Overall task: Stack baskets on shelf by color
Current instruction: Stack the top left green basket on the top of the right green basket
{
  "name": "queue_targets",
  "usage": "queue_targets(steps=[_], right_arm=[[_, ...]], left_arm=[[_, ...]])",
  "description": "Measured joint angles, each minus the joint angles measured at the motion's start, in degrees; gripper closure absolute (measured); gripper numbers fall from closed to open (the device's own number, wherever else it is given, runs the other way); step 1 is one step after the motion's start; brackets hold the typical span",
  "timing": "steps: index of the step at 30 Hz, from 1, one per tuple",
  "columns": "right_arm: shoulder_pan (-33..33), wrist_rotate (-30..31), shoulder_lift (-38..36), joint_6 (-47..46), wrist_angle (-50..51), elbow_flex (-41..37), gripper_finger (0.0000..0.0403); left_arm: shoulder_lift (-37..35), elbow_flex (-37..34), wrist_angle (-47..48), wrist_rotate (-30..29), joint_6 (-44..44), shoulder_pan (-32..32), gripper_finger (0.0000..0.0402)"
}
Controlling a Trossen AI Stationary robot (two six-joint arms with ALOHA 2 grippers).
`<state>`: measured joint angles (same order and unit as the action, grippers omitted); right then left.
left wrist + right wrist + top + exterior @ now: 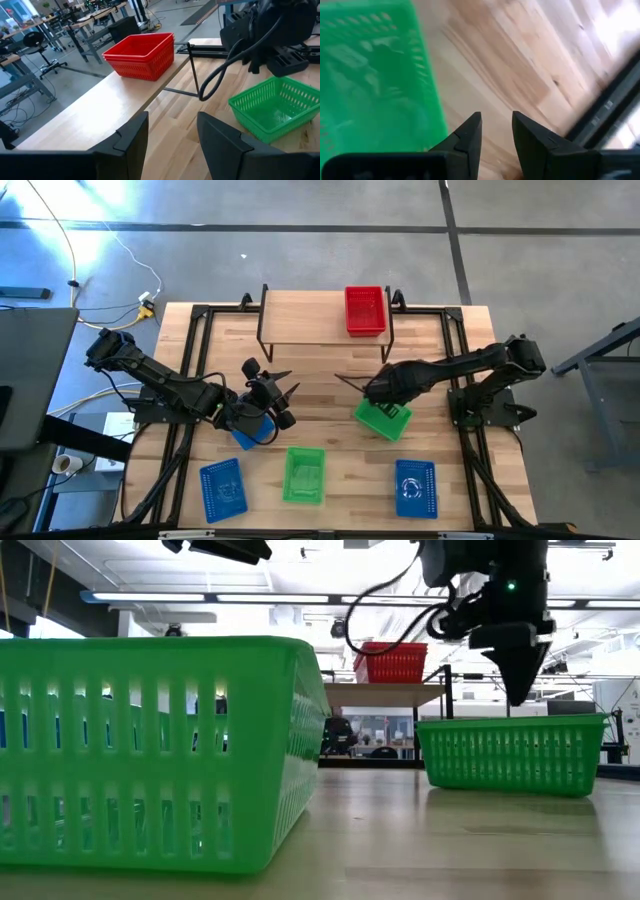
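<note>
Progress looks early to us: on the shelf [300, 320] we see only the red baskets [365, 310], nested in one stack at its right end (the left wrist view shows at least two rims, the exact count we cannot tell). The rest of the plank is bare, so the green and blue stacks are not begun. On the table [330, 395] lie a green basket [383, 419] under the right arm, another green basket [304, 474] near the front middle, a blue basket [222, 488] front left and a blue basket [416, 487] front right. A further blue basket [247, 434] shows beneath the left tool [283, 393], whose fingers are spread and hold nothing. The right tool [496, 134] hangs just beside the green basket's rim, fingers slightly parted and empty; we judge green is next.
</note>
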<state>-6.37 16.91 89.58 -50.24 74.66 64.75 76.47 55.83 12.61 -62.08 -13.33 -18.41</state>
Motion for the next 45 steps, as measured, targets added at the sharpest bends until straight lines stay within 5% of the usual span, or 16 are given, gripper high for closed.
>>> queue_targets(steps=[14, 28, 45], right_arm=[[0.0, -3.9, 0.0, -5.2, 1.7, -8.7, 0.0305], [0.0, -12.5, 0.0, -3.9, -4.7, -9.4, 0.0305], [-2.8, -19.1, 0.0, -3.7, -21.5, -9.4, 0.0305]], left_arm=[[0.0, 0.0, 0.0, 0.0, 0.0, 0.0, 0.0243], [0.0, 0.0, -0.1, 0.0, 0.0, 0.0, 0.0243], [0.0, 0.0, 0.0, 0.8, -0.2, 0.0, 0.0243]])
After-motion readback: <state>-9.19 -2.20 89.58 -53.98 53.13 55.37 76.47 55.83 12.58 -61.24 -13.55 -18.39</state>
